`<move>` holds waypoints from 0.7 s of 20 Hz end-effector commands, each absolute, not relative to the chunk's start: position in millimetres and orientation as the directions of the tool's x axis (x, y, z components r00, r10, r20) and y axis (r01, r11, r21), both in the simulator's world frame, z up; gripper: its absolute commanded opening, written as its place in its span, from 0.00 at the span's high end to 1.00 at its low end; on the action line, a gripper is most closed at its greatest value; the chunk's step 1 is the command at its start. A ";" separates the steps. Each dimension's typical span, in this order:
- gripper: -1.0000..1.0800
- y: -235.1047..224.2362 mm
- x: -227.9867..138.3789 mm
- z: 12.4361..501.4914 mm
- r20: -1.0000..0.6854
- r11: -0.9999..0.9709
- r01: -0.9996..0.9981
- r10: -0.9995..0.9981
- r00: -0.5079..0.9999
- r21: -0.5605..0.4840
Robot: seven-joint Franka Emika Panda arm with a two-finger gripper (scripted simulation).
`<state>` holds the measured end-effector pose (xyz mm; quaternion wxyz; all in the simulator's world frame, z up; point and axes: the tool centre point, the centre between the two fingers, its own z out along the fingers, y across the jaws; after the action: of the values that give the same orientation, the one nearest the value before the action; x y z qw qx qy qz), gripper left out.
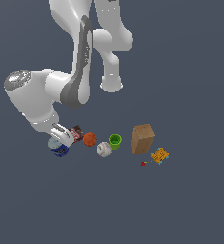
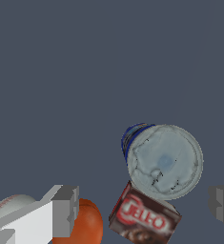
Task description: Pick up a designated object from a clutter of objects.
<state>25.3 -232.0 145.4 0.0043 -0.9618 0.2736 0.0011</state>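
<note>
The blue can with a silver-grey top stands at the exterior view's left end of the clutter. In the wrist view the blue can shows top-on, with a strip of its blue side visible. My gripper is just above the can and close to it. In the wrist view my gripper is open, its fingers wide apart and holding nothing. The can's top lies mostly beyond the line between the fingertips. Whether the fingers touch the can cannot be told.
A dark red Jell-O packet lies right beside the can. To the exterior view's right follow an orange ball, a white baseball, a green cup, a brown cardboard box and a small yellow-orange item.
</note>
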 end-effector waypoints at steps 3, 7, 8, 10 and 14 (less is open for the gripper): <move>0.04 -255.7 18.6 128.8 -0.001 -0.821 -0.571 -0.571 0.821 -0.002; 0.04 -262.2 16.4 124.3 0.000 -0.813 -0.582 -0.582 0.813 0.000; 0.04 -260.5 16.4 125.4 -0.002 -0.815 -0.579 -0.579 0.815 0.000; 0.04 -260.5 16.4 123.8 -0.002 -0.815 -0.579 -0.579 0.815 0.000; 0.04 -260.9 15.9 111.4 -0.001 -0.814 -0.580 -0.580 0.814 0.000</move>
<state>16.5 -260.9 117.0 0.0002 -0.9526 0.3043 0.0000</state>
